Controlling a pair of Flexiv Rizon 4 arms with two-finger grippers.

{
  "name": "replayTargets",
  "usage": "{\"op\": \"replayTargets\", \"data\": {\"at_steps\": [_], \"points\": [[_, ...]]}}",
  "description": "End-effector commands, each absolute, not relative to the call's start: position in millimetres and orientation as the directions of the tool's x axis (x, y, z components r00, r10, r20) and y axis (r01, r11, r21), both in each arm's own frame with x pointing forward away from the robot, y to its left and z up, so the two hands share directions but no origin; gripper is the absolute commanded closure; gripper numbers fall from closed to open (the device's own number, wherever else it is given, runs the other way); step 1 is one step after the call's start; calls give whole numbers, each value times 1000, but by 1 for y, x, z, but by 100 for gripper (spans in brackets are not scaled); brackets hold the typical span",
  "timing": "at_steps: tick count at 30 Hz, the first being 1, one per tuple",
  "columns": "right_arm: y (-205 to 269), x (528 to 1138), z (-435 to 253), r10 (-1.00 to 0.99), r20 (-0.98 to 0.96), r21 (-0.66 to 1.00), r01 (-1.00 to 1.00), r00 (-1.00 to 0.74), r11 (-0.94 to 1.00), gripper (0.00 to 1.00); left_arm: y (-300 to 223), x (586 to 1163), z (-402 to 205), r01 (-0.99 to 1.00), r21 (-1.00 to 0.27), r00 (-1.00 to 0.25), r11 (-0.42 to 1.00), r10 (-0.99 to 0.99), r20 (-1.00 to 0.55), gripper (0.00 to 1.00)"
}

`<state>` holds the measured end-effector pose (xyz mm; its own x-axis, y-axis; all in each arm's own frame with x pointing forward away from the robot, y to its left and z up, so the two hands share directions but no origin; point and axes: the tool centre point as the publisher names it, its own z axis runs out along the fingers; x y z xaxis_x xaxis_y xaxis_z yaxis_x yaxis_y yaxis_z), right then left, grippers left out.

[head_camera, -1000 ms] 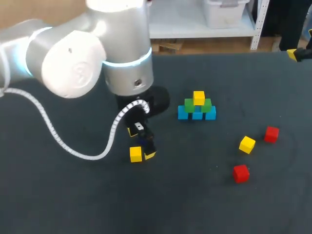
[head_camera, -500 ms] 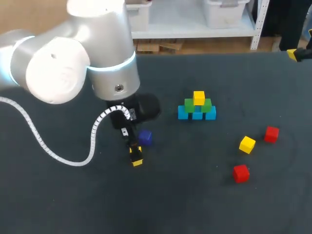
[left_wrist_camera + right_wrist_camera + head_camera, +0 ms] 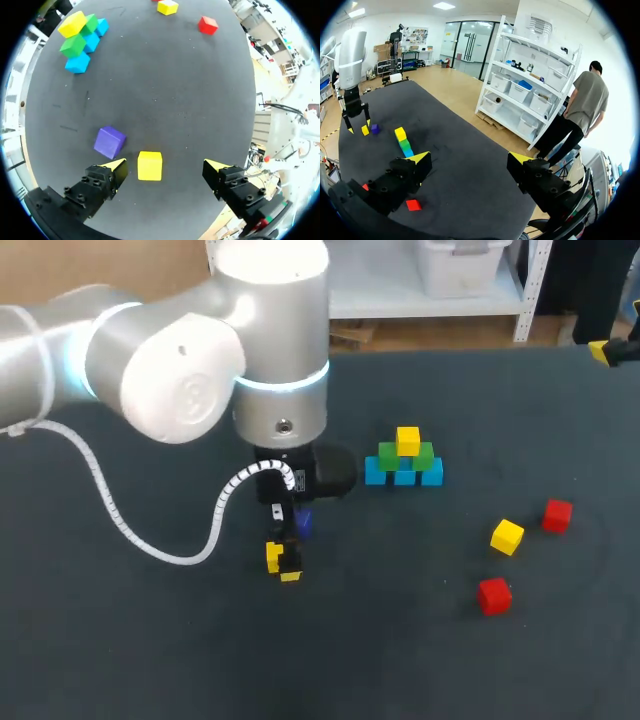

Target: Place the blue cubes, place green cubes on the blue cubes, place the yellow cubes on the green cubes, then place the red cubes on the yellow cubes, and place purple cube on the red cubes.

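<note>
1. The left gripper (image 3: 165, 167) hangs low over the tabletop (image 3: 170, 90) with its jaws wide apart and nothing held. A yellow cube (image 3: 150, 165) lies between its fingers, close to one and well clear of the other, touching neither as far as the wrist view shows.
2. Judged from the layout, the yellow layer is in hand: this cube is about to be picked up for the stack. The next move calls for centring the jaws on the cube, settling down around it and pinching it squarely on two opposite faces.
3. The purple cube (image 3: 109, 141) sits just ahead of the nearer finger and close to the yellow cube. It is the main obstacle, since a sideways shift or a skewed close could knock it. It belongs on top last, so it is best left where it is.
4. Farther out stands the stack: three blue cubes (image 3: 403, 475) in a row, two green cubes (image 3: 405, 455) on them, and a placed yellow cube (image 3: 408, 440) on the green. The lifted cube must arrive from above without nudging that top piece.
5. Well apart from the stack, another loose yellow cube (image 3: 507, 536) lies near a red cube (image 3: 558, 515), with a second red cube (image 3: 494, 595) nearer the camera.
6. The right gripper (image 3: 468, 159) is high beyond the far corner, jaws open and empty, out of the way.
</note>
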<state>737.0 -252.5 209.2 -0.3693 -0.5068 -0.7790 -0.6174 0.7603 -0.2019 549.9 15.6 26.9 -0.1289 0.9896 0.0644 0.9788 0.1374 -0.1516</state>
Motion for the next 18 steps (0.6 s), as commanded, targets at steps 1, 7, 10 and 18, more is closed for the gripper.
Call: {"op": "replayTargets", "data": {"at_steps": [1, 7, 10, 18], "points": [[-254, 740, 208, -506, -781, -197, -625, -366, 756, 0, 18, 551, 20, 979, -155, -127, 134, 990, 54, 0], [-254, 740, 208, -506, -781, -197, -625, -366, 756, 0, 25, 549, 9, 979, -160, -120, 124, 992, 37, 0], [-254, 740, 208, -506, -781, -197, -625, -366, 756, 0, 28, 547, 6, 980, -162, -114, 117, 993, 27, 0], [-254, 740, 208, -506, -781, -197, -625, -366, 756, 0, 34, 545, 2, 981, -151, -119, 121, 993, 21, 0]]}}
